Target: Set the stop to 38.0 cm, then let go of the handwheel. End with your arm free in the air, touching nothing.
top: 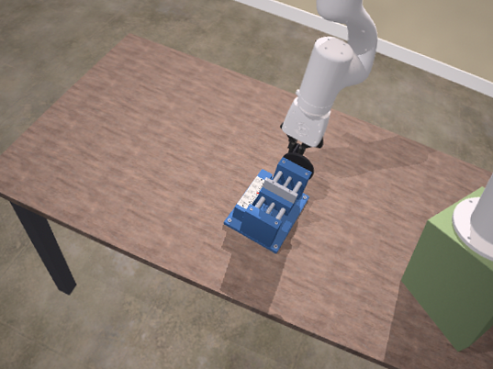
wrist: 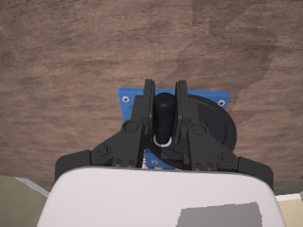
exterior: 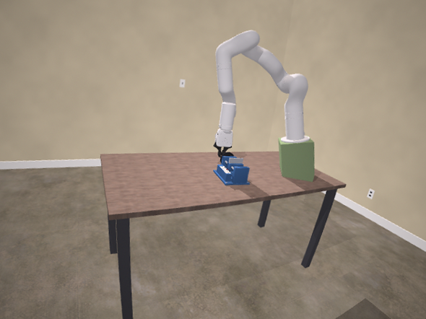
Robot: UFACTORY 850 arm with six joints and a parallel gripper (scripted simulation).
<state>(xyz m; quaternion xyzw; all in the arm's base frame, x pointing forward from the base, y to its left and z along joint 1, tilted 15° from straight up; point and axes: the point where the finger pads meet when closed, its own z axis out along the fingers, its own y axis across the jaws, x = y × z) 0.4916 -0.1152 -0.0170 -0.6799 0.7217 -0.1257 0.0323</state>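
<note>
A blue stop fixture (top: 268, 206) stands on the wooden table, with grey rods, a grey stop block (top: 279, 190) across them and a white scale strip (top: 250, 193) along its left side. A black handwheel (top: 303, 162) sits at its far end. My gripper (top: 296, 150) comes down from above and is shut on the handwheel's black crank knob (wrist: 165, 116). In the wrist view the two black fingers clasp the knob (wrist: 165, 120), with the wheel disc (wrist: 211, 123) to the right. The fixture also shows in the exterior view (exterior: 232, 171). The scale marks are too small to read.
The arm's green base block (top: 463, 276) stands at the table's right end. The table's front edge runs close below the fixture.
</note>
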